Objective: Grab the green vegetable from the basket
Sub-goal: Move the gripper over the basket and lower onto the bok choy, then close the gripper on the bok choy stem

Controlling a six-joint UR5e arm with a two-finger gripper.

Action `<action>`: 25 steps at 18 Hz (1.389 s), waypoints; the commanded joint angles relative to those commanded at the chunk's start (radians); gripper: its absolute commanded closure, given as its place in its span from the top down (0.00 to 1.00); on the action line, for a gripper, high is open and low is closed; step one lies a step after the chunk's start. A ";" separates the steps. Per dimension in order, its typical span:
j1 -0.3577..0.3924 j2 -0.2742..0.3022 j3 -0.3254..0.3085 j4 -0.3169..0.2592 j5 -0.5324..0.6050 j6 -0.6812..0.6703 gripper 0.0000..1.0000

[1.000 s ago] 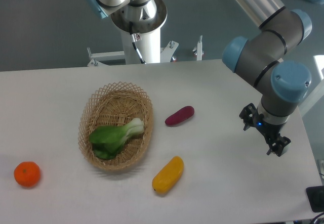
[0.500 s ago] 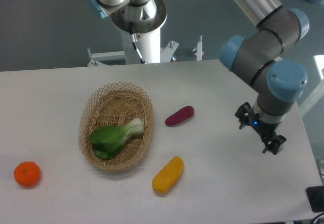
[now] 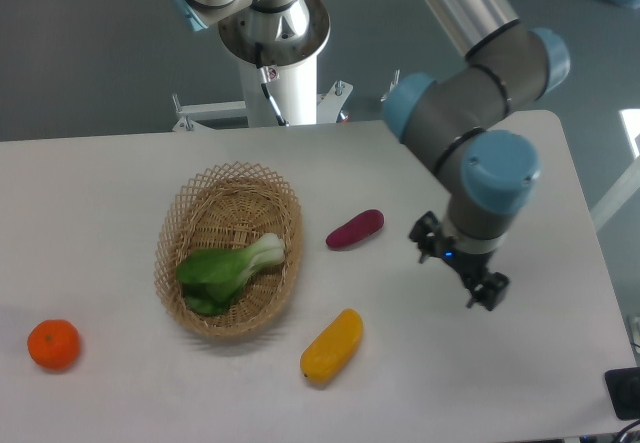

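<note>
Since the earlier frame the black two-finger gripper (image 3: 458,266) has shifted left toward the oval tan wicker basket (image 3: 187,231), jaw state unclear, empty; leafy green bok choy (image 3: 228,271) not yet reached.

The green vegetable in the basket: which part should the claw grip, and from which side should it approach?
Probably the pale stem end of the green vegetable, approached from above. It looks firmer than the floppy leaves and points up-right toward the basket rim. The rim blocks side approaches. The claw is off to the right, above the table.

Bok choy (image 3: 228,269) lay in wicker basket (image 3: 231,183). Gripper (image 3: 459,271) hovered empty, right of purple vegetable (image 3: 355,229); yellow vegetable (image 3: 332,345), orange (image 3: 53,344) on table (image 3: 120,183).
</note>
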 joint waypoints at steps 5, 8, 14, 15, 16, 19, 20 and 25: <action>-0.104 0.052 -0.094 0.029 0.002 -0.098 1.00; -0.265 0.111 -0.292 0.235 0.008 -0.197 1.00; -0.347 0.085 -0.313 0.247 0.011 -0.263 1.00; -0.348 0.077 -0.313 0.245 0.011 -0.263 1.00; -0.350 0.075 -0.315 0.247 0.014 -0.263 1.00; -0.348 0.078 -0.332 0.249 0.017 -0.259 1.00; -0.348 0.078 -0.336 0.249 0.018 -0.259 1.00; -0.348 0.075 -0.348 0.250 0.069 -0.259 1.00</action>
